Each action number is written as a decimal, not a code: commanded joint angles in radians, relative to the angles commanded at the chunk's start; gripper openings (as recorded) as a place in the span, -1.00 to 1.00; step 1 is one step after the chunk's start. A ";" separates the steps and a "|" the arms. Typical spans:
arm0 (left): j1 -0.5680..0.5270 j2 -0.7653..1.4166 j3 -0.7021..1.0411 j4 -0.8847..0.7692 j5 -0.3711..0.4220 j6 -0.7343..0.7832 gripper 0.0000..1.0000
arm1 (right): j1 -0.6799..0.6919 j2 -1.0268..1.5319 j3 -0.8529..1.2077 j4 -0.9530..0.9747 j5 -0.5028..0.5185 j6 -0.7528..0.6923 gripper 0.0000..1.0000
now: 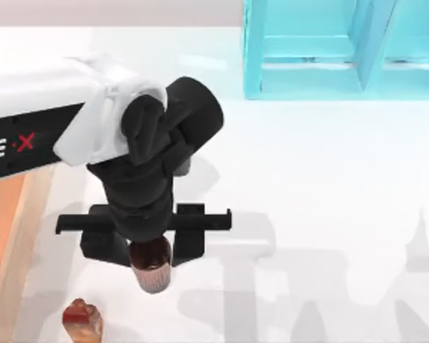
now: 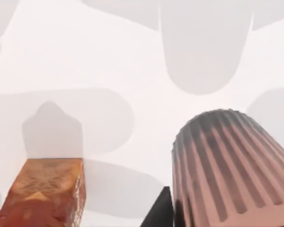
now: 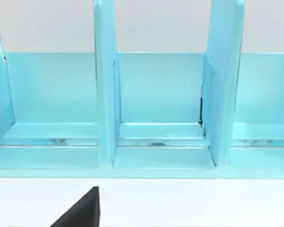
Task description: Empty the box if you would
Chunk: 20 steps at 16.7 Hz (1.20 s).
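the box [image 1: 11,236] is lying at the far left edge of the table in the top view, with just a strip of its tan rim and orange-brown floor peeking in beside the white tabletop [image 1: 329,186]. just to its right, outside the rim, the left gripper [image 1: 151,266] is hanging over the table, pointing straight down from a black wrist and a white arm with a black band marked in red and white lettering. it is holding a ribbed reddish-brown cup-shaped object [image 1: 152,268], its jaws standing clamped on it, and the ribbed object [image 2: 232,170] is looming large in the left wrist view, its fluted sides showing dark and pink stripes, with a black fingertip [image 2: 160,210] of the gripper showing just beside it. near the lower left of the gripper in the top view, a small orange-red block [image 1: 82,321] is sitting on the table outside the box, apart from the held object; the same block [image 2: 42,194] is appearing in the left wrist view with a mottled glossy top. at the top right of the table a turquoise shelf-like frame [image 1: 343,46] is standing, well apart from the box and the left gripper. the right wrist view is facing that frame [image 3: 156,109] and its upright dividers, with a dark corner of the right gripper [image 3: 83,210] jutting in; whether its jaws are apart or together i cannot tell.
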 joint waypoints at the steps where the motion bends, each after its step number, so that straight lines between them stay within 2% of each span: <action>1: 0.000 0.001 -0.003 0.004 0.000 0.000 -1.00 | 0.000 0.000 0.000 0.000 0.000 0.000 1.00; 7: -0.003 0.043 -0.107 0.160 0.000 -0.001 -1.00 | 0.000 0.000 0.000 0.000 0.000 0.000 1.00; 12: -0.004 0.051 -0.124 0.181 0.000 -0.002 -1.00 | 0.000 0.000 0.000 0.000 0.000 0.000 1.00; 20: -0.004 0.051 -0.124 0.181 0.000 -0.002 0.21 | 0.000 0.000 0.000 0.000 0.000 0.000 1.00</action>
